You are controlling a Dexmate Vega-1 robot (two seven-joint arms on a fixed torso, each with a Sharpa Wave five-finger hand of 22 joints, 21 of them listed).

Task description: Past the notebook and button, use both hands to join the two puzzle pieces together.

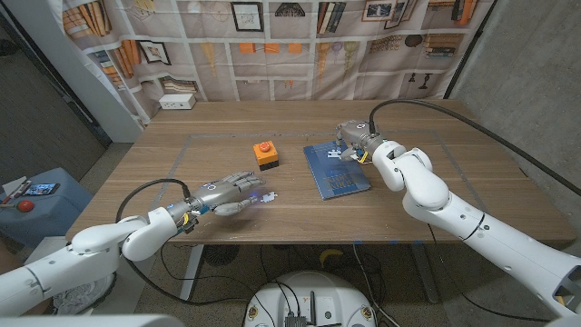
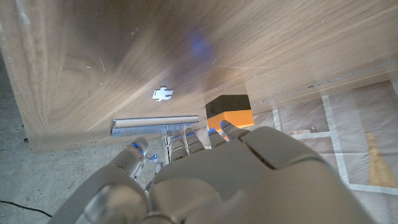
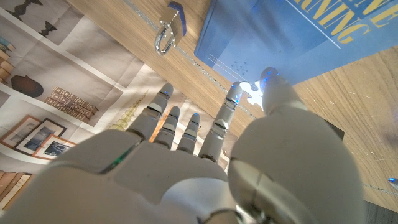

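Two robot hands we see over the worktop. Our left robot hand reaches forward with fingers spread, holding nothing; one white puzzle piece lies just beyond its fingertips. Our right robot hand hovers at the blue notebook, pinching the other puzzle piece. Between them stands the orange button.

The right hand covers part of a puzzle piece (shape unclear) held above the notebook.
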